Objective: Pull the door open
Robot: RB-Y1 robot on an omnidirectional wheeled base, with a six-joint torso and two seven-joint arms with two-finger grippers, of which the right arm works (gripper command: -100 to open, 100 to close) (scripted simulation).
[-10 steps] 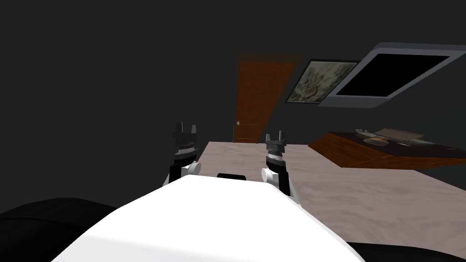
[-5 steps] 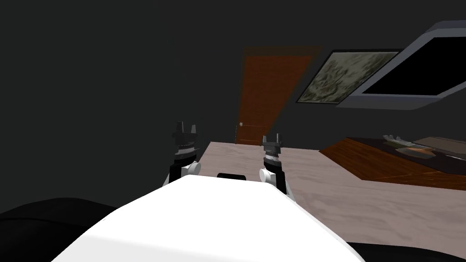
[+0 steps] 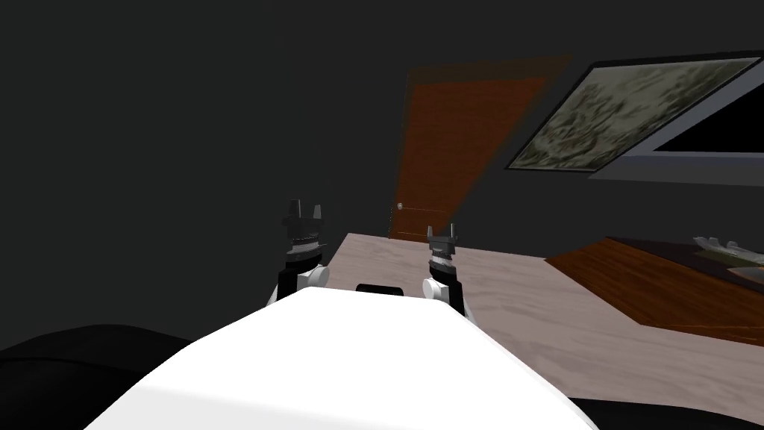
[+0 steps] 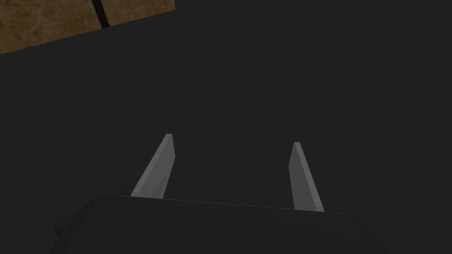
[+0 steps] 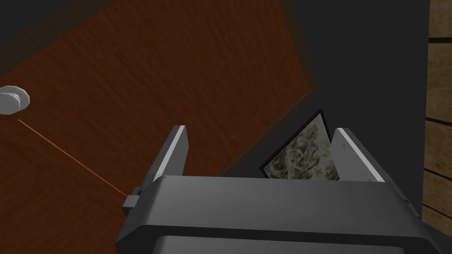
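A reddish-brown wooden door [image 3: 455,149] stands shut in the dark far wall, with a small pale round knob [image 3: 401,206] near its left edge. In the right wrist view the door [image 5: 132,88] lies ahead and the knob [image 5: 13,99] sits well off to one side of my right gripper [image 5: 260,132], which is open and empty. That right gripper [image 3: 441,233] is still some way short of the door. My left gripper [image 3: 304,209] is raised beside it, facing a dark wall. In its wrist view the left gripper [image 4: 231,139] is open and holds nothing.
A framed grey-green picture [image 3: 634,112] hangs right of the door, with a pale-framed black opening [image 3: 716,134] beyond it. A brown wooden table [image 3: 671,287] with items on it stands at the right. Pale floor [image 3: 522,298] stretches to the door.
I have moved forward and turned left: the door and picture look larger, and the table and opening slid right. My right gripper has dropped slightly.
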